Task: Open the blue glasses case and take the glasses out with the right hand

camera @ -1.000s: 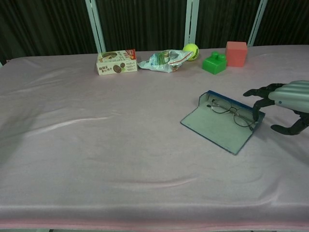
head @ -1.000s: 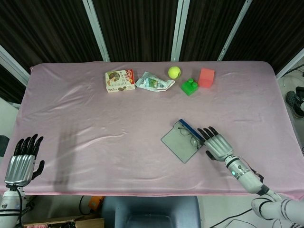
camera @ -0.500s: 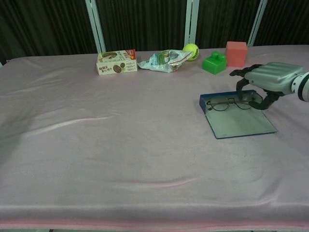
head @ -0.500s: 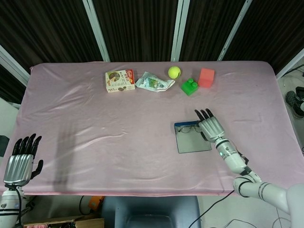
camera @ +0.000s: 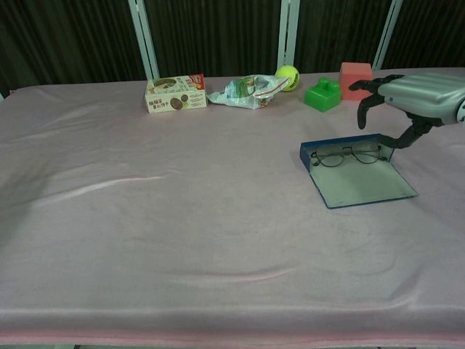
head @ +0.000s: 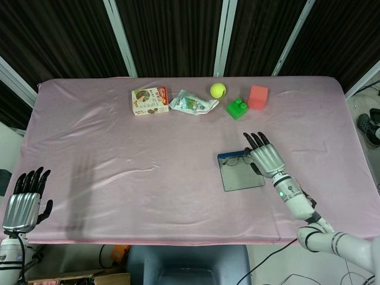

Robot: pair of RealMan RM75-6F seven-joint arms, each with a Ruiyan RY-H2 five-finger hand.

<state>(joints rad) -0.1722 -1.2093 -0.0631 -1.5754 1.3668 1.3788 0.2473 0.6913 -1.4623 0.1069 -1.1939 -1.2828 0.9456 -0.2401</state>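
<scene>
My right robot hand (camera: 407, 102) hovers released, fingers spread, above the case's right end. The glasses (camera: 347, 154) lie in the open blue glasses case (camera: 356, 182) on the desk (camera: 182, 218).

Glasses case (camera: 356, 174) lies open on the tabletop (camera: 145, 240), right of centre — glasses (camera: 347, 154) resting in its far half, lid flat toward the near edge. Right hand (camera: 414, 98) hangs above the case's far right corner. Along the far edge, left to right: box (head: 149, 101), bag (head: 192, 103), ball (head: 218, 90), toy brick (head: 237, 108), cube (head: 257, 97). Left hand (head: 22, 202) sits off the near left corner.
</scene>
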